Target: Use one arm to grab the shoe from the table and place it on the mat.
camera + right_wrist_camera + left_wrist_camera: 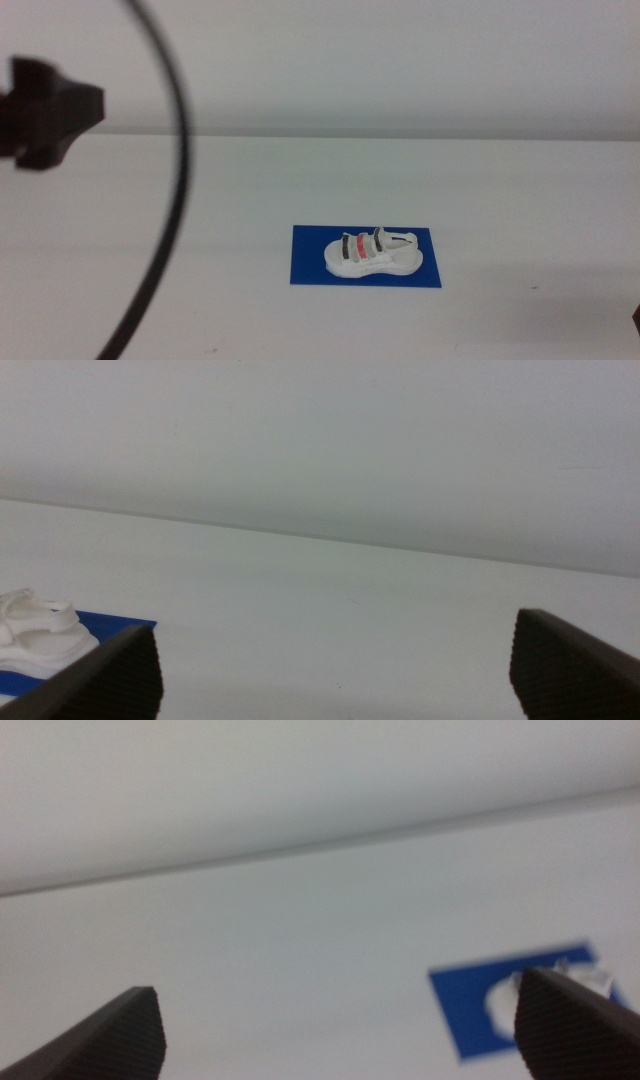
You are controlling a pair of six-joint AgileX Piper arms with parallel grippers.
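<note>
The white shoe (372,254) with two dark straps and one red strap lies flat on the deep-blue mat (310,265), near the table's front middle. Nothing holds it. The left arm (45,110) hangs raised at the far left, well away from the mat. My left gripper (340,1030) is open and empty; in its wrist view the mat (465,1005) and part of the shoe (500,1005) show behind one jaw. My right gripper (340,665) is open and empty, off to the right of the shoe (35,630) and mat (115,628).
A black cable (172,200) from the left arm curves down across the left of the middle view. The white table (500,190) stretches bare around the mat up to a pale back wall. A dark bit of the right arm (636,318) shows at the right edge.
</note>
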